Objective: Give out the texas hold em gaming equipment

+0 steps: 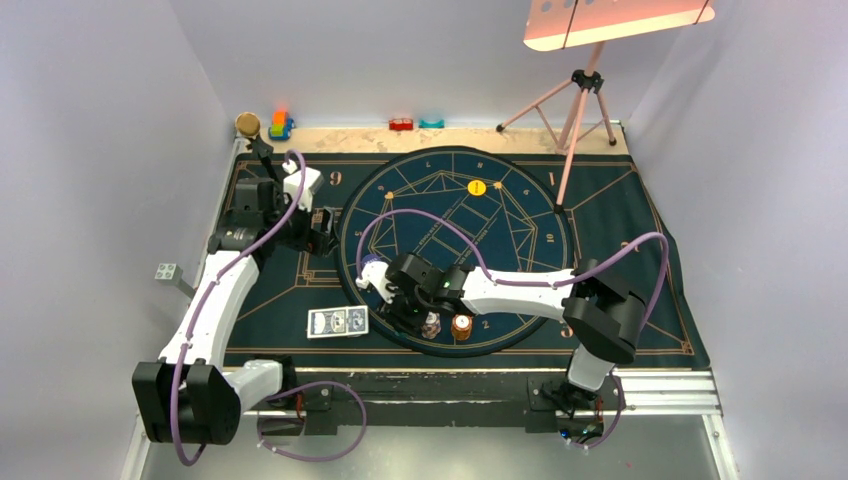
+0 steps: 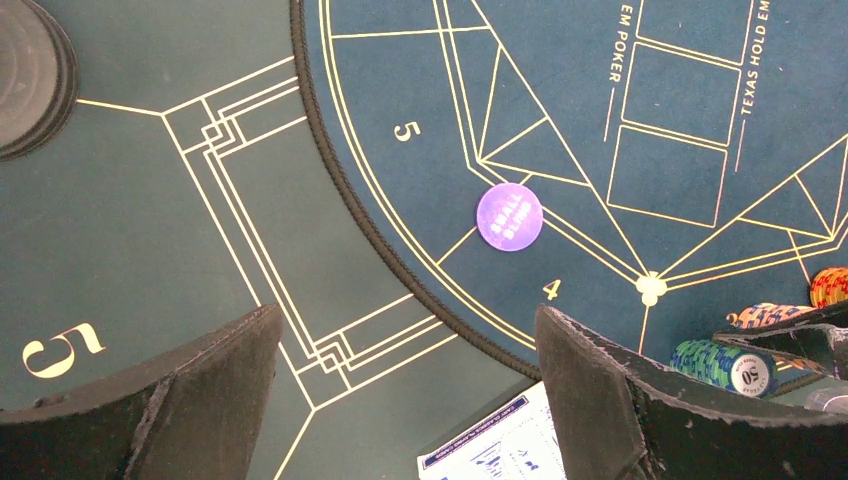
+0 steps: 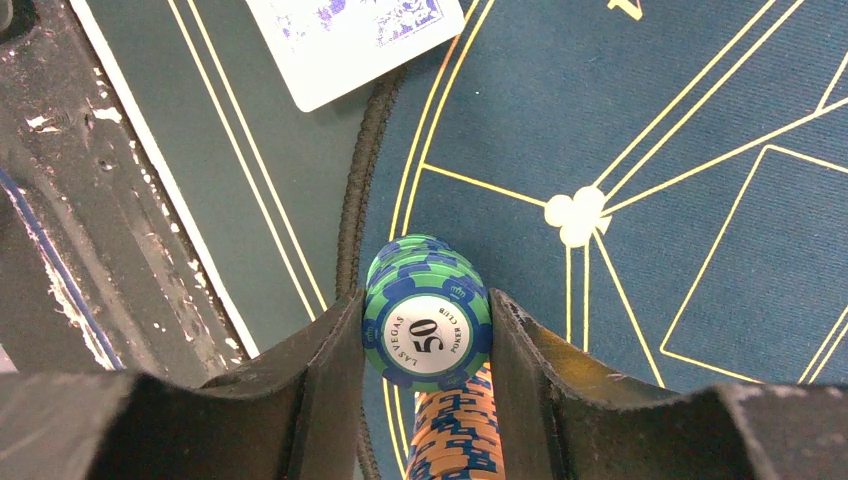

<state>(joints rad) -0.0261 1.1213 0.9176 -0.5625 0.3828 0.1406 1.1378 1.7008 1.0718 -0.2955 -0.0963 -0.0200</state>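
Observation:
My right gripper (image 1: 398, 305) (image 3: 427, 330) is shut on a stack of teal-green "50" poker chips (image 3: 427, 315) at the round mat's near-left rim; in the top view the stack is hidden under the gripper. White-pink (image 1: 431, 325) and orange (image 1: 462, 327) stacks stand beside the gripper. Blue-backed cards (image 1: 337, 322) (image 3: 345, 35) (image 2: 495, 445) lie left of the mat. My left gripper (image 1: 322, 238) (image 2: 408, 370) is open and empty above the felt. A purple-blue "small blind" disc (image 2: 509, 217) lies by number 4. A yellow disc (image 1: 477, 187) lies at the far side of the mat.
A pink tripod (image 1: 580, 100) stands back right. Toy blocks (image 1: 280, 125) and small red (image 1: 401, 124) and teal (image 1: 432, 123) pieces line the back edge. A black stand (image 1: 262, 150) is back left, its base (image 2: 30, 75) in the left wrist view. The table's metal front edge (image 3: 60, 200) is close.

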